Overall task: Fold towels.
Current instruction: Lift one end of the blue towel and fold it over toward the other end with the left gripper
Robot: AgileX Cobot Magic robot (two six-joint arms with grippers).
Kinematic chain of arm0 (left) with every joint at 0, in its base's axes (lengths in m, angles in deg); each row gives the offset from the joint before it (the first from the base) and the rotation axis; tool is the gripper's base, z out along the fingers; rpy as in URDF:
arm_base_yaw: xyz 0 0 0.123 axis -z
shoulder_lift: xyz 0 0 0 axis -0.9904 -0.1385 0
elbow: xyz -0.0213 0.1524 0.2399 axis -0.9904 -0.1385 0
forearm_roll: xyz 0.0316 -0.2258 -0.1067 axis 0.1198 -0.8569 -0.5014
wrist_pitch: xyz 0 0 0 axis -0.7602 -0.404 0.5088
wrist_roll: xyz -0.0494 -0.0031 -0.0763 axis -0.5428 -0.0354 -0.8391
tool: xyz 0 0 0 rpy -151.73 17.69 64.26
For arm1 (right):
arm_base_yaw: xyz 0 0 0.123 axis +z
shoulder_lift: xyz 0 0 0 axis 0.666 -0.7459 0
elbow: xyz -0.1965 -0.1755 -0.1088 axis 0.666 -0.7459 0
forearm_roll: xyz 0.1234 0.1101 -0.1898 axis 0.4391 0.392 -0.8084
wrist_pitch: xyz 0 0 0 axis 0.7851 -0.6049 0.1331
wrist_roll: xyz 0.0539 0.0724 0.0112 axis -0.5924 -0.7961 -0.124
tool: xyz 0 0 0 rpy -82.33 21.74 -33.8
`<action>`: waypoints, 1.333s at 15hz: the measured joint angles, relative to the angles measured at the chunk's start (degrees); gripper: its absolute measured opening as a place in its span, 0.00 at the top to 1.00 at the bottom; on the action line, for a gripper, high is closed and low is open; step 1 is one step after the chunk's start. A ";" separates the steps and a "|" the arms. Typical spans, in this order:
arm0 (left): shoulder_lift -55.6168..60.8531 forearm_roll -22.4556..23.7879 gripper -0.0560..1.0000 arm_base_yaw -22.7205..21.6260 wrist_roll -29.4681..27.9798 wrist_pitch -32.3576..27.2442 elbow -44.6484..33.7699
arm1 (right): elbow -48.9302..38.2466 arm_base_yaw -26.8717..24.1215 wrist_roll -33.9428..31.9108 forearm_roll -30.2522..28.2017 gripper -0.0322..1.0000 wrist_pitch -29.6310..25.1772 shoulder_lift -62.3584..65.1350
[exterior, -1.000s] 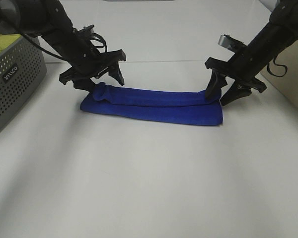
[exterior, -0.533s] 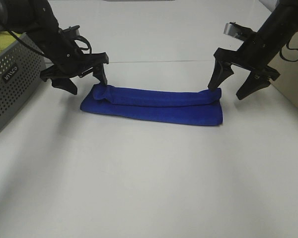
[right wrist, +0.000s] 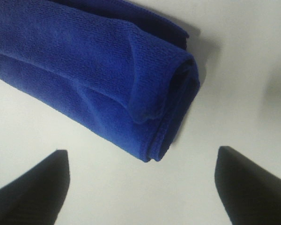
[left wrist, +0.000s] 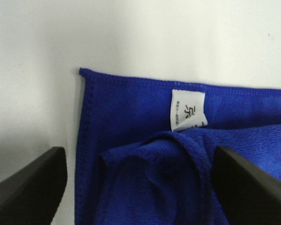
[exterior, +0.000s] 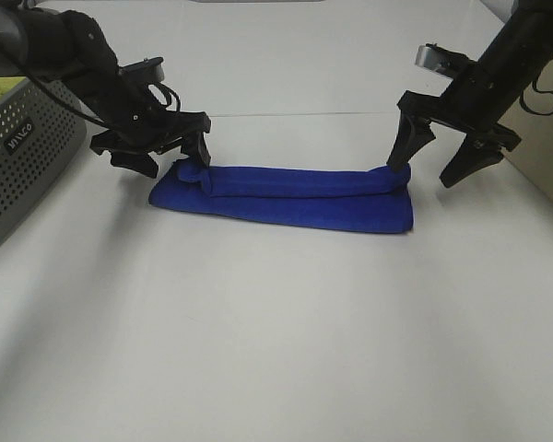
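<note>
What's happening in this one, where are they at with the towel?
Two robot arms are working on a blue towel that lies on the white table, already folded into a long, narrow strip. The left gripper hovers at its left end, where the fold is bunched near the white tag. The right gripper is at the right end. Both are open and neither holds the towel. A grey basket stands off to the left.

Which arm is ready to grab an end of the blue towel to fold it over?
Probably the left arm: its open fingers straddle the towel's tagged end. The right arm's open fingers hang mostly past the other end.
</note>
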 joint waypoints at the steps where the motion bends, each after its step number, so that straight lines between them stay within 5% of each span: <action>1: -0.06 0.00 0.19 0.00 0.74 0.74 0.00 | 0.00 0.00 0.00 0.00 0.18 -0.06 0.00; 6: -2.12 -0.11 0.23 0.00 1.32 1.78 0.23 | 0.00 0.00 -0.06 0.00 0.18 -0.06 0.00; 10: -2.92 -0.92 0.78 0.06 -0.46 1.78 0.52 | 0.00 0.00 -0.29 0.00 0.18 0.74 0.00; 11: -2.92 -0.97 0.82 0.06 -0.86 1.78 0.52 | 0.00 0.00 -0.34 0.00 0.18 0.92 0.00; 14: -2.69 2.23 0.82 0.06 -2.18 -3.61 2.75 | 0.00 0.00 -0.46 0.00 0.18 0.92 0.00; 18: -2.58 18.68 0.82 0.06 -9.80 -24.98 15.76 | 0.00 0.00 -0.46 0.00 0.18 0.97 0.00; 20: -2.29 20.17 0.82 0.06 -11.12 -27.90 23.49 | 0.00 0.00 -0.46 0.00 0.18 0.97 0.00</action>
